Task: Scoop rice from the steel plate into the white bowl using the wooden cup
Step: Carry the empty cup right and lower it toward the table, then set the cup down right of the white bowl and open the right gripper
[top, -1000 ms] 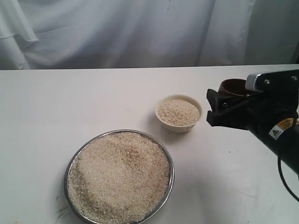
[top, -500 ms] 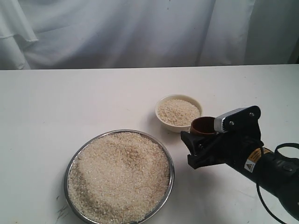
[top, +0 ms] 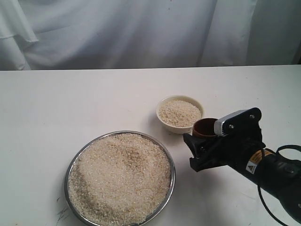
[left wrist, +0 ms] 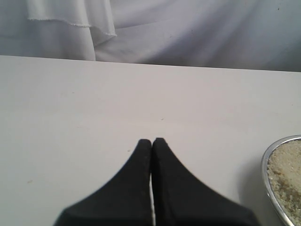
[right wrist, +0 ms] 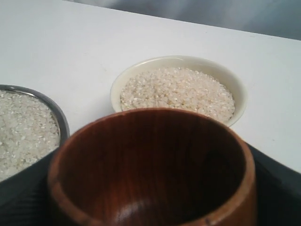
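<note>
**Right arm: empty cup positioned beside the plate, ahead of the scoop**

My right gripper (top: 197,149) is clamped around the wooden cup (top: 204,127), one jaw on each of its opposite outer sides. The right wrist view shows the cup's interior dark and bare: no grains in it. The cup stands mouth-up, axis close to upright.

My left gripper (left wrist: 151,142) has its fingertips pressed together on nothing. It hangs over bare table (top: 94,99), with only the plate's rim at the edge of its view.

Location of the task items, exterior view:
- The steel plate (top: 172,165) lies low and to the left of the cup, near but not touching it. The rice (top: 120,176) is heaped almost to its rim.
- The white bowl (top: 169,126) sits just behind the cup on the far side and already holds rice.

Governing relation: the rice lies leftward and toward the camera from the cup. My judgement is that the next move needs the cup lowered and tipped mouth-first toward the near rim. My right arm is the nearer one.
</note>
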`<action>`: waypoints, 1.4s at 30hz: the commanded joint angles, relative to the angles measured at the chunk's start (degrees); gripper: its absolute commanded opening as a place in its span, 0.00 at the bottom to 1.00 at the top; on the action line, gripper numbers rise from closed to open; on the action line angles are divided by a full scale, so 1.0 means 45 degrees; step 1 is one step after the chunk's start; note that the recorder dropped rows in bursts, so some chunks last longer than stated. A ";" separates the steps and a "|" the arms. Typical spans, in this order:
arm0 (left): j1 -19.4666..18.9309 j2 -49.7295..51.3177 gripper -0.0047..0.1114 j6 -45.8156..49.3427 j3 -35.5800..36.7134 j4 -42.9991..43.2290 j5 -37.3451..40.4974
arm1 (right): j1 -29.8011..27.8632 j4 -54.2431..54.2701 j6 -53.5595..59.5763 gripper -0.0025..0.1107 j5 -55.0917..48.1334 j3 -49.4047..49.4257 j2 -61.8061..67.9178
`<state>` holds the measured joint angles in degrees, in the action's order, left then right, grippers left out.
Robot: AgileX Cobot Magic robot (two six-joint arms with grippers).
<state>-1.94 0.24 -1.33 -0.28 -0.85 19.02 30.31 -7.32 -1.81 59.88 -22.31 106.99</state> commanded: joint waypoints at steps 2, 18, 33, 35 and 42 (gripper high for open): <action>0.0034 -0.0053 0.04 -0.0004 0.0062 0.0014 -0.0168 | -0.0059 0.0197 0.0125 0.02 -0.0130 0.0056 -0.0013; 0.0034 -0.0053 0.04 -0.0004 0.0062 0.0014 -0.0168 | -0.0059 -0.0032 -0.0223 0.02 0.0857 0.0076 0.0890; 0.0034 -0.0053 0.04 -0.0004 0.0062 0.0014 -0.0168 | -0.0277 -0.0308 -0.0214 0.02 -0.0231 -0.0444 0.0866; 0.0034 -0.0053 0.04 -0.0004 0.0062 0.0014 -0.0168 | -0.0277 -0.0308 -0.0193 0.02 -0.0486 -0.0591 0.0866; 0.0034 -0.0053 0.04 -0.0004 0.0062 0.0014 -0.0168 | -0.0277 -0.1084 -0.0258 0.06 -0.1612 -0.1157 0.0866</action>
<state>-1.94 0.24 -1.33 -0.28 -0.85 19.02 29.33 -10.33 -2.96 53.35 -26.70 111.10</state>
